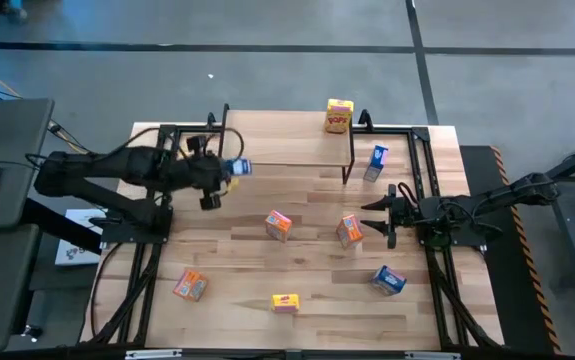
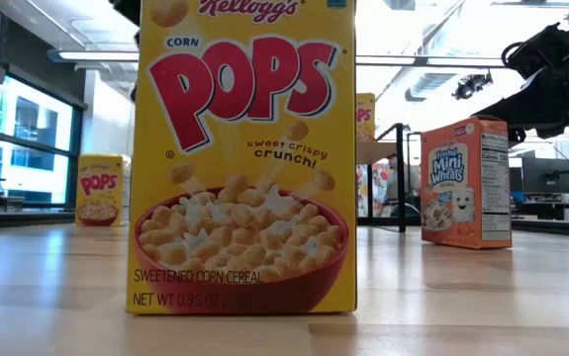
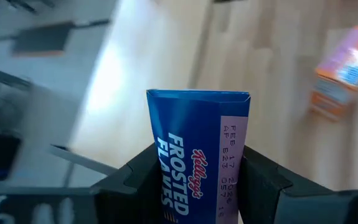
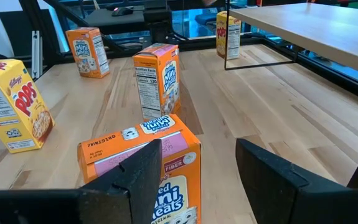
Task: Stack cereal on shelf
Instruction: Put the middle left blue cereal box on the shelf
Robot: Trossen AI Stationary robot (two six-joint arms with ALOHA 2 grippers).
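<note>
My left gripper (image 1: 229, 170) is up in the air at the shelf's left end, shut on a blue cereal box (image 3: 191, 149). The shelf (image 1: 287, 150) has a light plank top on black wire legs, and a yellow box (image 1: 339, 116) stands on its right end. My right gripper (image 4: 197, 180) waits open and low at the table's right. An orange box (image 4: 147, 168) stands on the table just ahead of its fingers, nearer one finger; I cannot tell if they touch. Other boxes stand on the table: orange (image 1: 278, 224), orange (image 1: 190, 286), yellow (image 1: 285, 303), blue (image 1: 388, 280), blue (image 1: 376, 162). My left gripper pinches the blue box between its two fingers, one on each of the box's narrow sides. The fingers come from the table's left, slanting down. The box's free end (image 3: 197, 96) sticks out past the fingertips, lifted clear of the table.
The low view is filled by a yellow box (image 2: 242, 158) close up, with an orange box (image 2: 467, 183) to its right. Black frame rails (image 1: 432, 180) run along the table's left and right sides. Bare wood lies between the scattered boxes.
</note>
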